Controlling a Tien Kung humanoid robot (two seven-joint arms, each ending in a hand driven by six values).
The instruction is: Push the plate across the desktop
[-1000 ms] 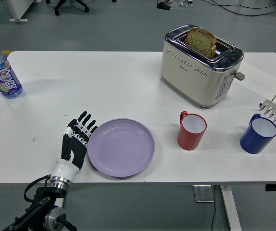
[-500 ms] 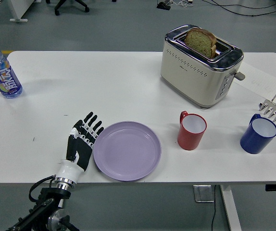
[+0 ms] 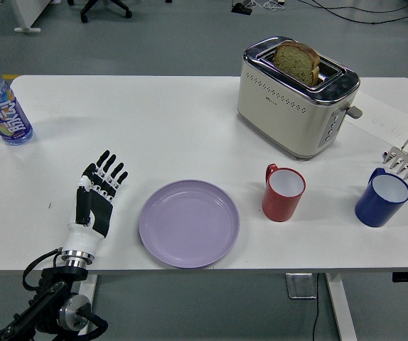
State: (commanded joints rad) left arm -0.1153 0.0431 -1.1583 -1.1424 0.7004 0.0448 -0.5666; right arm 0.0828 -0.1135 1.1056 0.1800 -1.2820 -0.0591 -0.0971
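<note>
Because the left hand (image 3: pixel 97 195) is seen held a little above the worktop (image 3: pixel 154 128) with its fingers (image 3: pixel 108 170) stretched out straight and slightly apart, holding nothing, it is judged to be between strokes of the push rather than in one. A clear strip of bare worktop is seen between the hand and the purple plate (image 3: pixel 189 223), which is set near the front edge, left of the red mug (image 3: pixel 283 192). For the step to be done well, the side of the hand should be brought against the plate's left rim low down, where the rim meets the worktop, so that the plate is slid and not tipped. Pressure should be applied through the plate's middle line; an off-centre contact is likely to spin it. The red mug is placed just beside the plate's right rim, so little room is left that way, and the push should be kept gentle or angled away from it. The blue mug (image 3: pixel 382 199), the toaster (image 3: pixel 296 96) and the bottle (image 3: pixel 2 105) are well apart from the path. The right hand is not seen.
</note>
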